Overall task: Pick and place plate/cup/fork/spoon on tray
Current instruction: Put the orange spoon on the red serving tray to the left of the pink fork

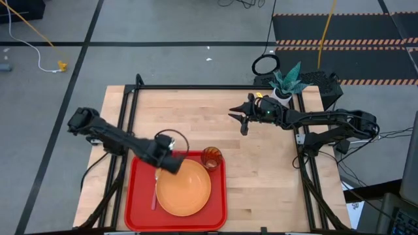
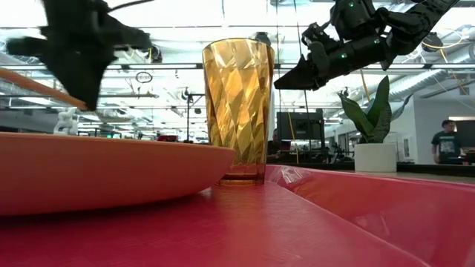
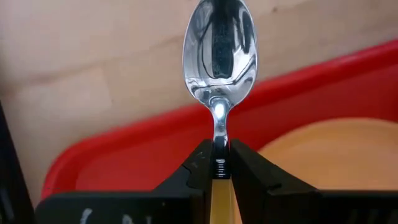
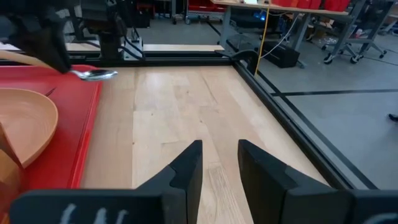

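Left claw (image 3: 217,167) pinches the spoon (image 3: 219,53), partly seen from overhead; right claw (image 4: 219,163) gapes.

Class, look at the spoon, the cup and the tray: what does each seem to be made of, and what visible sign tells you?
Spoon: polished metal bowl, mirror reflections; yellow handle, probably plastic.
Cup: translucent amber, faceted, light shining through; likely plastic, though glass is possible.
Tray: glossy red, moulded rim, soft sheen; apparently plastic.

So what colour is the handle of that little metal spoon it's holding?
Orange-yellow. The left gripper is shut on the spoon; the handle shows best in the left wrist view.
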`<control>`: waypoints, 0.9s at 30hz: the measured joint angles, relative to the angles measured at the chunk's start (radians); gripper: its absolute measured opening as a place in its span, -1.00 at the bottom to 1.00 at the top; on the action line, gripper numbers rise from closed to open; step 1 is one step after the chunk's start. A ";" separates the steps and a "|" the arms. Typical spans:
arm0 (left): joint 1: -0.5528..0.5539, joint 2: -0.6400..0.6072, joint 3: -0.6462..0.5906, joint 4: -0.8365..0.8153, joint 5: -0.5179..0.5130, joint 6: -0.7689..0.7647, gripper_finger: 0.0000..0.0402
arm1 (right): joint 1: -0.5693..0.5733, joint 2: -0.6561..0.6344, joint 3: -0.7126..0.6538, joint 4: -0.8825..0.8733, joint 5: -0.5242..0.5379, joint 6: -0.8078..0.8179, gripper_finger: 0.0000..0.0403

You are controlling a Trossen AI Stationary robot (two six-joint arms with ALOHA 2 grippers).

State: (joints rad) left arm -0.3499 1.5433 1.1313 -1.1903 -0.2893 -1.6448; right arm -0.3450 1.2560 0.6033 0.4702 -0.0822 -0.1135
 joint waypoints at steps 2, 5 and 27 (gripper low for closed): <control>-0.048 0.000 0.000 -0.021 0.000 -0.069 -0.77 | 0.000 0.000 0.000 0.000 0.000 0.000 -0.54; -0.129 0.000 0.000 -0.079 0.000 -0.184 -0.77 | 0.000 0.000 0.000 0.000 0.000 0.016 -0.54; -0.525 0.187 -0.001 -0.180 0.131 -0.791 -0.77 | 0.000 0.000 0.000 -0.005 -0.001 0.044 -0.54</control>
State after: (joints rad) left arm -0.8747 1.7299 1.1305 -1.3703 -0.1587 -2.4358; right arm -0.3450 1.2560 0.6033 0.4648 -0.0830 -0.0693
